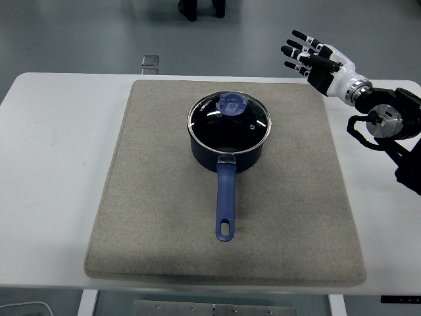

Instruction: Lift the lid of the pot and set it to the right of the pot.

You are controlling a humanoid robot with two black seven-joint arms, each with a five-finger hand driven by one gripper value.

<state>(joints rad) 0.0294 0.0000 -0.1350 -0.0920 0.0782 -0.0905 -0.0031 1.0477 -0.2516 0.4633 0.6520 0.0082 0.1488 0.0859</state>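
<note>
One glass lid [229,118] sits on the pot [227,141] mid-mat, looks rigid, slick, breakable, so grab its blue knob [232,104]; right hand [316,58] hovers far-right, fingers spread, empty.

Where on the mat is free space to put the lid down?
The mat is bare right of the pot, up to its right edge below the right hand, and left of the pot. Only the handle crowds the middle front.
</note>
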